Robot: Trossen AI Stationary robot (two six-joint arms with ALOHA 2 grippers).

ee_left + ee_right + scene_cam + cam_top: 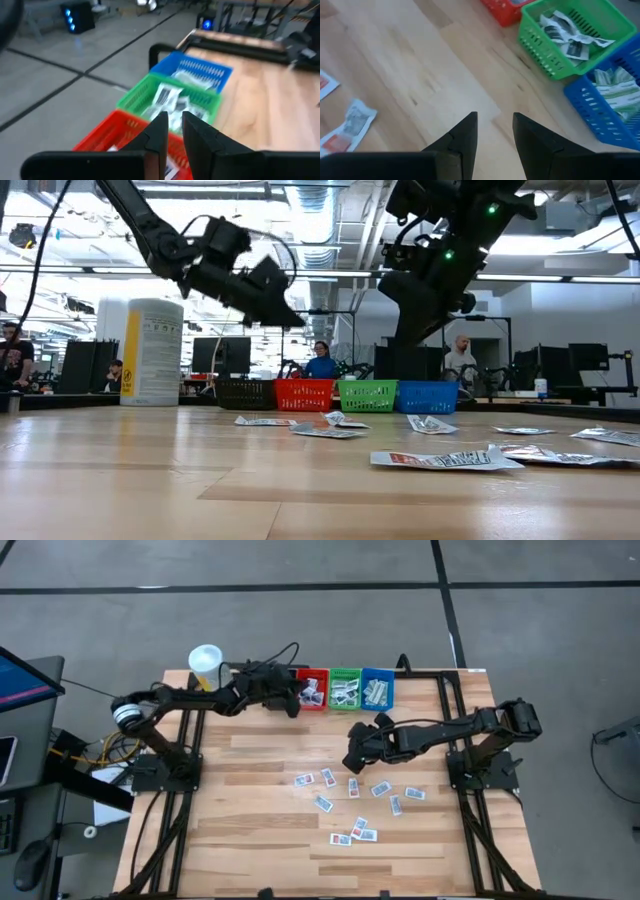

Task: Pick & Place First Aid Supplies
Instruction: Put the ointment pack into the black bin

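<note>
A wooden table (260,830) is filling the overhead view, with two dark robot arms reaching in from its sides. Along the table's far edge, at about twelve o'clock, a red bin (312,689), a green bin (345,688) and a blue bin (378,688) are sitting side by side, each already holding some white packets. A white container (205,664) with a white cap is standing at about eleven o'clock. The left gripper (172,126) is hovering over the red bin with its fingers parted only by a narrow gap and nothing showing between them. The right gripper (495,131) is hanging above bare wood near the table's centre, just short of the bins, its fingers moderately apart and empty. The loose first aid packets (352,808) are lying scattered flat on the table from the centre toward five o'clock, some touching or overlapping at the near end of the spread, most lying apart. They are looking thin, very light and floppy, with a smooth wrapper that would likely slip, and they are lying flush against the wood. A sensible hold would be a pinch across one free edge or corner of a lone packet, with fingertips pressing down to the surface, since a packet may slide away or a neighbour may come up with it.
</note>
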